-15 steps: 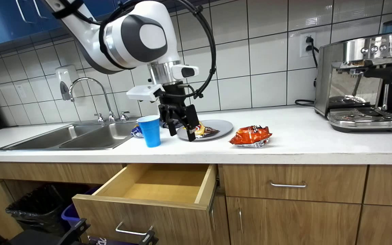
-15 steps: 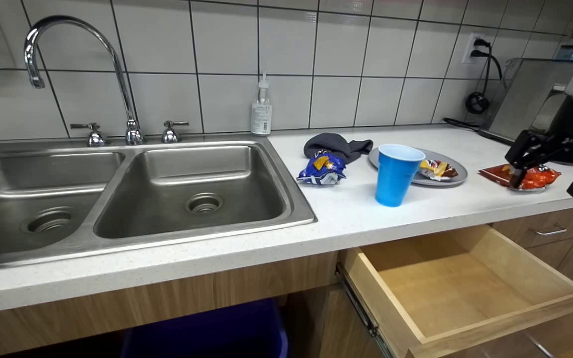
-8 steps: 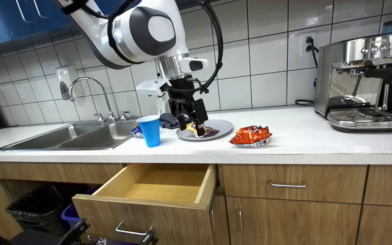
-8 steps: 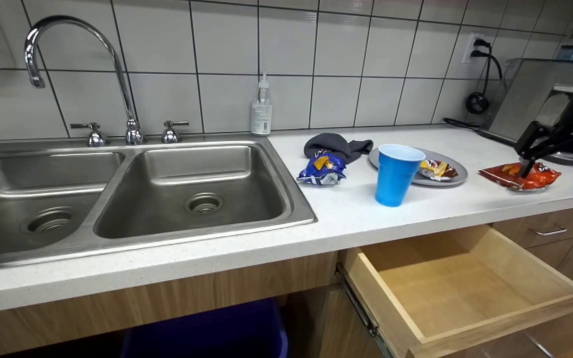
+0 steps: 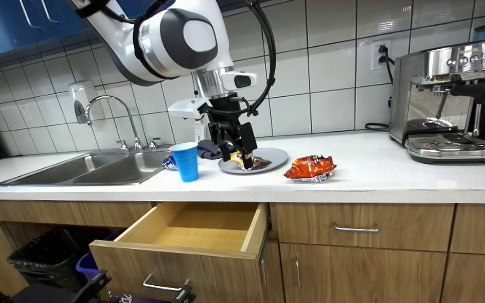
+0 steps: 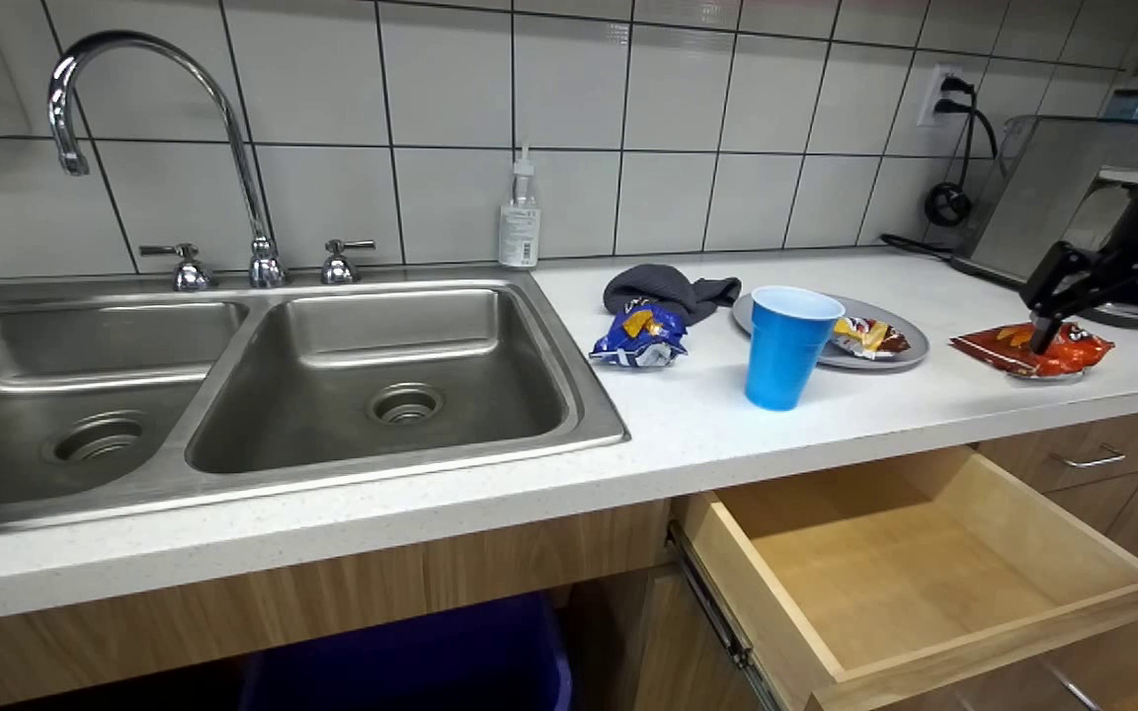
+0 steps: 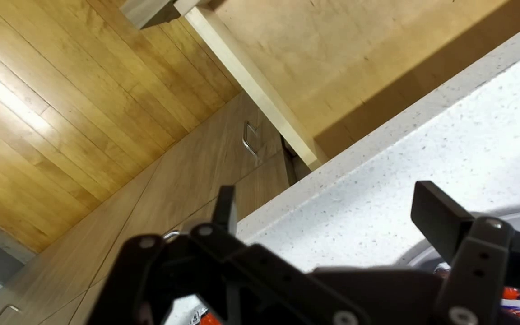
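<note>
Hovering Above White Table (image 5: pixel 364 168), Jaws Stand Wide Apart

Released, they hang near a round grey plate (image 5: pixel 275 158) bearing a yellow-and-brown snack packet (image 6: pixel 867 338), a red snack bag (image 5: pixel 310 166) close by. A blue plastic cup (image 6: pixel 786 355) partly blocks the plate in an exterior view; a wooden drawer (image 5: pixel 209 231) juts below. Jaws sit slightly higher than a second ago.

A white-and-gray robot arm (image 5: pixel 179 46) slants in from the top left of an exterior view, its silver wrist (image 5: pixel 212 82) dropping near the center to a black gripper (image 5: pixel 237 160) that points downward, leaning to the lower right. A black cable (image 5: pixel 272 59) loops beside the wrist. In the wrist view, two fingers (image 7: pixel 440 216) rise from the bottom edge, spread wide apart; in an exterior view, the fingertips (image 6: pixel 1045 332) angle down near the right edge.
</note>
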You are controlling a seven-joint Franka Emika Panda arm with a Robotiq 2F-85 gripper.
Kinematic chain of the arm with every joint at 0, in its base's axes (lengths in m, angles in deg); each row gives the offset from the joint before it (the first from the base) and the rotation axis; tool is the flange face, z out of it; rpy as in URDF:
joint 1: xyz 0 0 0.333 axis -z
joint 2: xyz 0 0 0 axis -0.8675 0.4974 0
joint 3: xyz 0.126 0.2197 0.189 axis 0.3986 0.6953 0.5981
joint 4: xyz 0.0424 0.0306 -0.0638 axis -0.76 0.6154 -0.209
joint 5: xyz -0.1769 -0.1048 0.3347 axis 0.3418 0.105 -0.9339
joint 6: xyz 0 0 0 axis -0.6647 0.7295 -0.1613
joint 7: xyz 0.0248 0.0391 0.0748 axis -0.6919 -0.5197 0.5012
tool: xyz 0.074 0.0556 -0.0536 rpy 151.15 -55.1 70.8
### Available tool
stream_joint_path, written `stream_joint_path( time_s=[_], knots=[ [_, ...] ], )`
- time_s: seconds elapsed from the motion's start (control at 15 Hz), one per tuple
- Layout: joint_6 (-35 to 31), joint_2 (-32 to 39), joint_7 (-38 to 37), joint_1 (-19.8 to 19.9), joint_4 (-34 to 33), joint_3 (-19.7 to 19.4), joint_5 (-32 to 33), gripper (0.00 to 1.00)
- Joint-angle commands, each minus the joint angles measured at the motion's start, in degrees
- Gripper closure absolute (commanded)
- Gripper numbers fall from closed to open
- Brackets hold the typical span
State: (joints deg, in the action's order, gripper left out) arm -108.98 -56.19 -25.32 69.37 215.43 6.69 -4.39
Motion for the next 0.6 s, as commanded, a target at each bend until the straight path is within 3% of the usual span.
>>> stream_joint_path(
  time_s=[0.0,0.53],
  knots=[
    [-0.5,0.3,-1.2,0.4,-1.0,0.0,0.1,0.00],
    [-3.4,4.4,-8.8,3.2,-8.4,-3.0,1.2,0.00]
  ],
)
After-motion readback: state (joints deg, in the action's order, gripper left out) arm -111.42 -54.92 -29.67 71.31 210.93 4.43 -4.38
